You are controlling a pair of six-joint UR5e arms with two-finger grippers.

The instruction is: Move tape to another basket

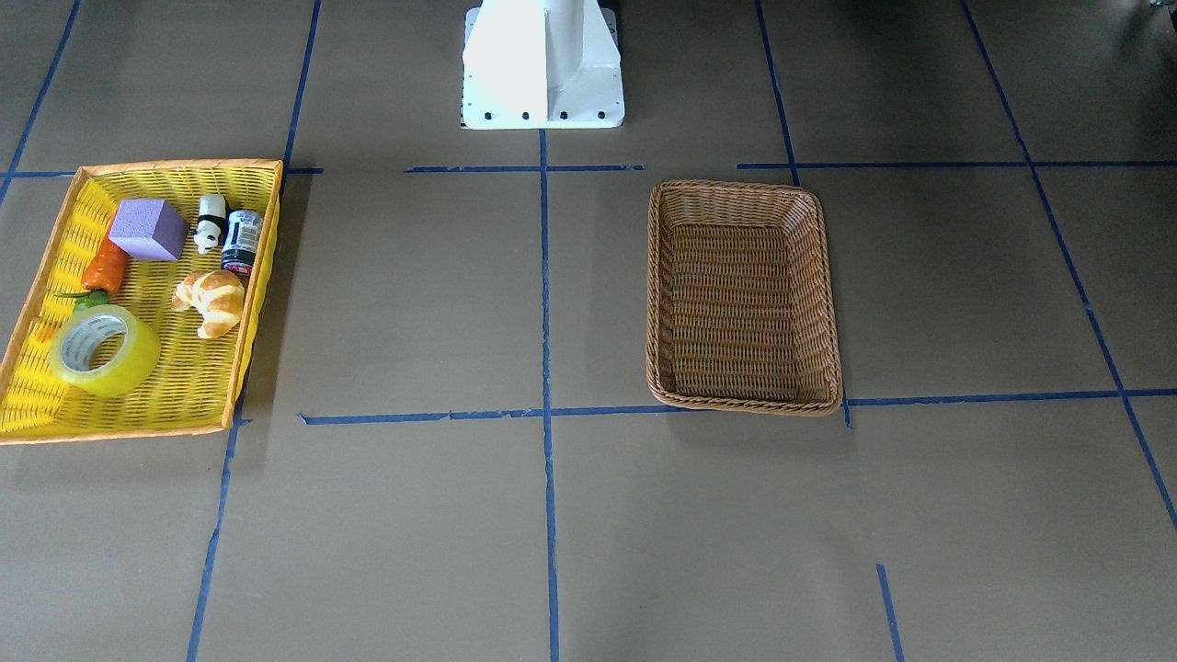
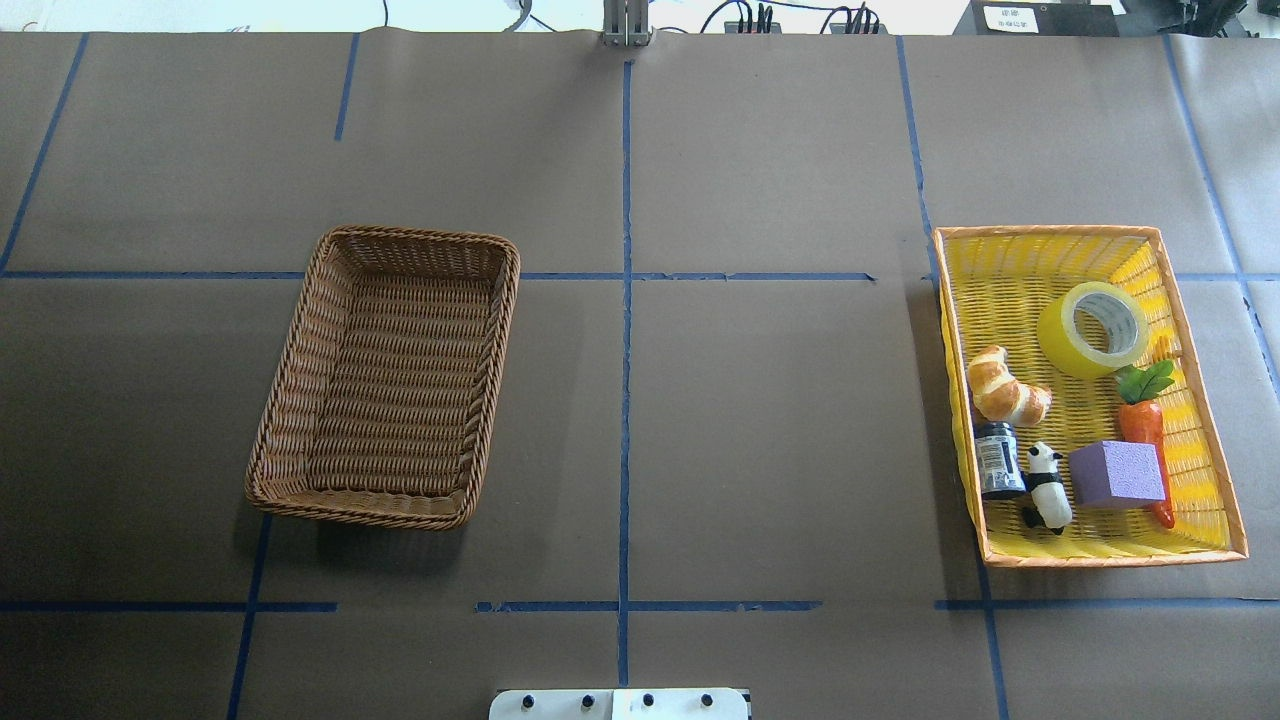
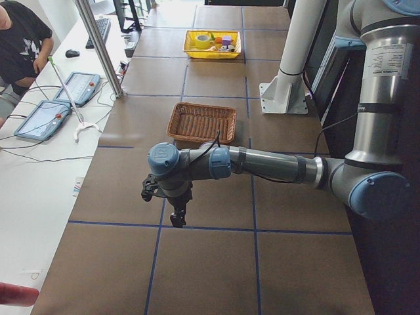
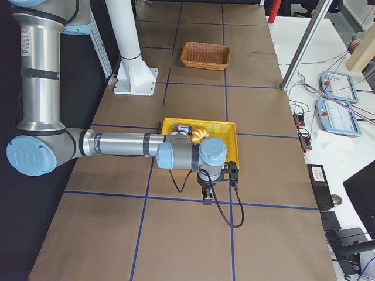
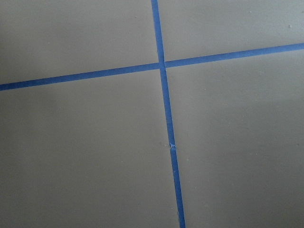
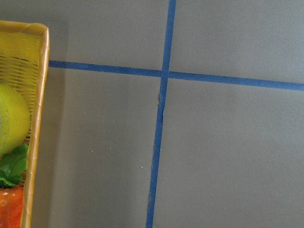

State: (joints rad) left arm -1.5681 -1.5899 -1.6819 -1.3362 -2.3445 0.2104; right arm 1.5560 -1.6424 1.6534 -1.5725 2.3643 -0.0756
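Observation:
The yellow tape [image 1: 104,349] lies in the yellow orange-rimmed tray [image 1: 184,386], at its far end from the robot [image 2: 1092,330]. An edge of the tape shows in the right wrist view [image 6: 12,118]. The brown wicker basket [image 1: 655,294] stands empty on the robot's left half of the table [image 2: 290,370]. My left gripper [image 3: 177,220] hangs over bare table beyond the brown basket [image 3: 201,123], seen only from the side. My right gripper [image 4: 207,199] hangs just outside the tray's outer side [image 4: 231,146]. I cannot tell whether either gripper is open or shut.
The tray also holds a croissant [image 2: 1007,388], a carrot [image 2: 1142,420], a purple block [image 2: 1116,474], a toy panda [image 2: 1047,487] and a small dark jar [image 2: 997,460]. The white robot base [image 1: 542,64] stands mid-table. Blue tape lines grid the brown tabletop.

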